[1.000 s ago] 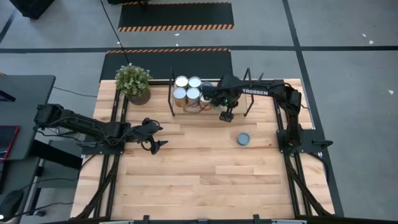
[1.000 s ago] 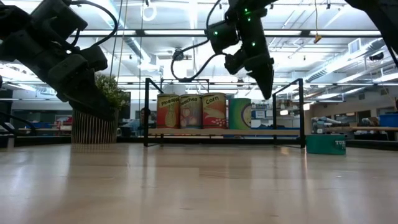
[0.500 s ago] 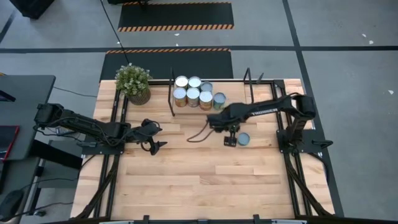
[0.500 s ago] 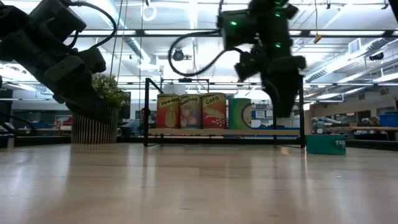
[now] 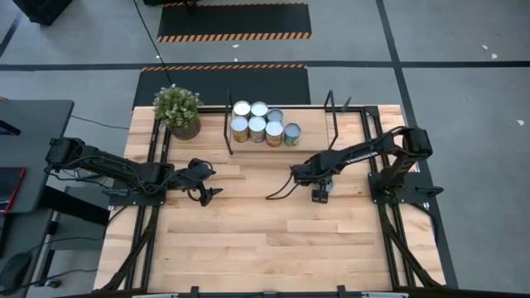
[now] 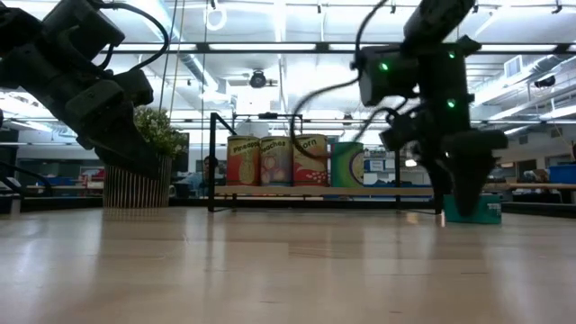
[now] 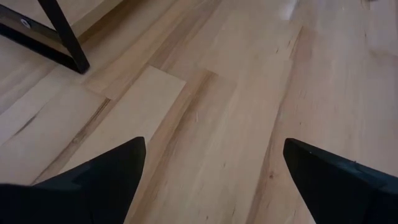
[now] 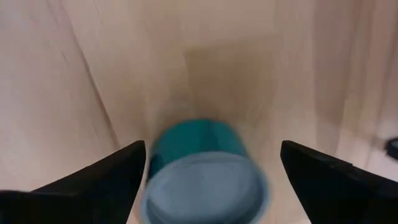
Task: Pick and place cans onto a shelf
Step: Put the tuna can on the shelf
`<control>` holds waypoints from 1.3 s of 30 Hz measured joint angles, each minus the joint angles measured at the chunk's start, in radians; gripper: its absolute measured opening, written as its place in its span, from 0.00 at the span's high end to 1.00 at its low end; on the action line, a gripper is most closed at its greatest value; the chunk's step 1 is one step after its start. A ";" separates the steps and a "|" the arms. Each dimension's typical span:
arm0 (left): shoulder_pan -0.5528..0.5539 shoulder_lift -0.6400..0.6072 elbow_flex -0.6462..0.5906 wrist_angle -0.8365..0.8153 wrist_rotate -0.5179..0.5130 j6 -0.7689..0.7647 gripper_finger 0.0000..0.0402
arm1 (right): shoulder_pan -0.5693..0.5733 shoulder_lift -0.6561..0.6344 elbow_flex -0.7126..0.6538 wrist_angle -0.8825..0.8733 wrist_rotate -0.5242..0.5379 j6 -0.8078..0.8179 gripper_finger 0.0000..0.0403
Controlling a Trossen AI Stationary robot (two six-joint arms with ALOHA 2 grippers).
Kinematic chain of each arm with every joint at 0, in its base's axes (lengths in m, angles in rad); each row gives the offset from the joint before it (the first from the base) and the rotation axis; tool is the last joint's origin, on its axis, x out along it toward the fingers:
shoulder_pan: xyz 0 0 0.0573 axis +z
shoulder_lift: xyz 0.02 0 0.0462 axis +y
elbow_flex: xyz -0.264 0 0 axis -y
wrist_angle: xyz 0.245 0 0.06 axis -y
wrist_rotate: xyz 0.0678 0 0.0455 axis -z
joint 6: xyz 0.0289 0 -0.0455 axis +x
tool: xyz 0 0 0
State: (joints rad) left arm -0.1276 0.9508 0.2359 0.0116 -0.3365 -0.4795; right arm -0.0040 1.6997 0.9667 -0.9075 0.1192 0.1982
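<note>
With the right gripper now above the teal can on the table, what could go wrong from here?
1. The right gripper is open over the teal can, which sits toward one finger; closing off-centre may push or tip it.
2. Seven cans crowd one end of the shelf; placing close beside them might knock one.
3. The left gripper waits open, far away.

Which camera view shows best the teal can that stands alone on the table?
The right wrist view: the teal can shows large in it, between the open right gripper. In the high and low views the arm mostly covers it; the left wrist view misses it.
</note>
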 joint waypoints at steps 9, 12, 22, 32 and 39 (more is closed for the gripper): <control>0.000 0.000 0.000 0.000 0.000 -0.006 0.04 | -0.010 -0.002 -0.042 -0.019 -0.017 -0.008 0.14; 0.000 0.000 0.000 0.004 0.000 0.006 0.04 | -0.037 0.000 -0.016 -0.029 -0.019 -0.041 0.22; 0.000 0.000 0.000 0.030 0.000 0.020 0.04 | -0.206 0.000 0.239 -0.130 0.064 -0.127 0.21; 0.000 0.000 0.000 0.030 0.000 0.045 0.04 | -0.419 0.001 0.340 -0.095 0.048 -0.313 0.22; 0.003 0.000 0.000 0.030 0.000 0.057 0.04 | -0.497 0.066 0.339 -0.067 -0.014 -0.365 0.22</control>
State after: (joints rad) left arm -0.1250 0.9508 0.2359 0.0414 -0.3367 -0.4221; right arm -0.5011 1.7659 1.3058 -0.9747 0.1056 -0.1673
